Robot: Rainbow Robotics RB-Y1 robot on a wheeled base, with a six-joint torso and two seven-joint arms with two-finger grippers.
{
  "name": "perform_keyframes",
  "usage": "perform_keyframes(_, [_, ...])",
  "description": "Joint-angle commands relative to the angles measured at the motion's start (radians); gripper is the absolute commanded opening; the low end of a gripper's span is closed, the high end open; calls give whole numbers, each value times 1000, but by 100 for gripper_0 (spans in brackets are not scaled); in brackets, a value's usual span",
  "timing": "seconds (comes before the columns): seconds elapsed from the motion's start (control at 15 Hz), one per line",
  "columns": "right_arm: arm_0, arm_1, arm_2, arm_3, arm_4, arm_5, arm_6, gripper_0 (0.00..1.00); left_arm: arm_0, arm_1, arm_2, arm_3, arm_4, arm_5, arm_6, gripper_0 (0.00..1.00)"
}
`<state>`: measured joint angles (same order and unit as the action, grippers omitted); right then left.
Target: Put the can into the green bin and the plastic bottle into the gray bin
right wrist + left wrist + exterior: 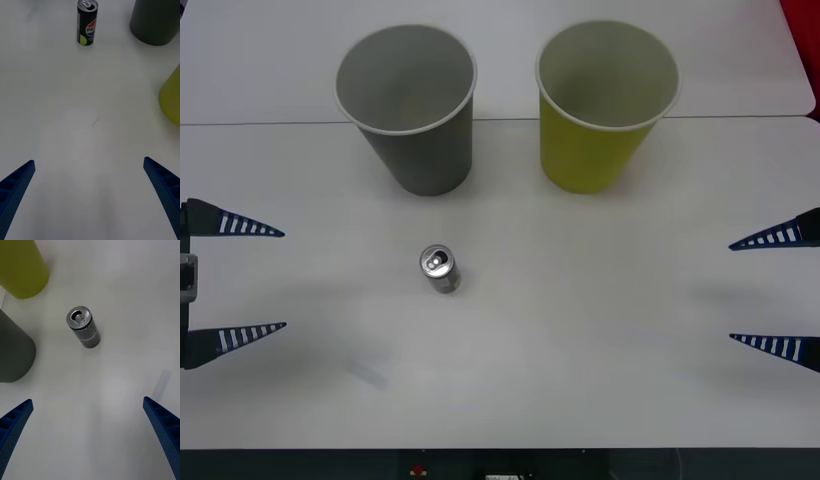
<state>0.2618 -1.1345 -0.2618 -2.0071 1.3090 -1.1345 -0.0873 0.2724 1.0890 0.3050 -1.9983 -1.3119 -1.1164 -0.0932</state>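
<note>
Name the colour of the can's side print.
Black with a Pepsi logo and green patch on the can, clearest in the right wrist view.

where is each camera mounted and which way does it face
Front view: above the arms, looking down at the table; left gripper and right gripper open at the edges.
Right wrist view: faces the can, open blue fingers below.
Left wrist view: faces it too, fingers apart.
All share the can, gray bin, green bin.

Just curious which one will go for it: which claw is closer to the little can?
Left. The left claw is open at the table's left edge, nearer the can; the right claw is open at the far right edge.
</note>
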Motion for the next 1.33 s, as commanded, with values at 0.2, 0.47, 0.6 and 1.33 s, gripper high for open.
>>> perform_keyframes(0.2, [0, 0, 0, 0, 0, 0, 0, 100, -1, -6, 0, 26, -6, 15, 4, 100])
perform_keyframes(0.47, [0, 0, 0, 0, 0, 0, 0, 100, -44, -6, -90, 125, 69, 41, 0, 100])
perform_keyframes(0.6, [0, 0, 0, 0, 0, 0, 0, 100, -75, -8, -147, 182, 122, 47, -11, 100])
perform_keyframes(1.33, [0, 0, 0, 0, 0, 0, 0, 100, -249, -120, -356, 483, 284, 47, -260, 100])
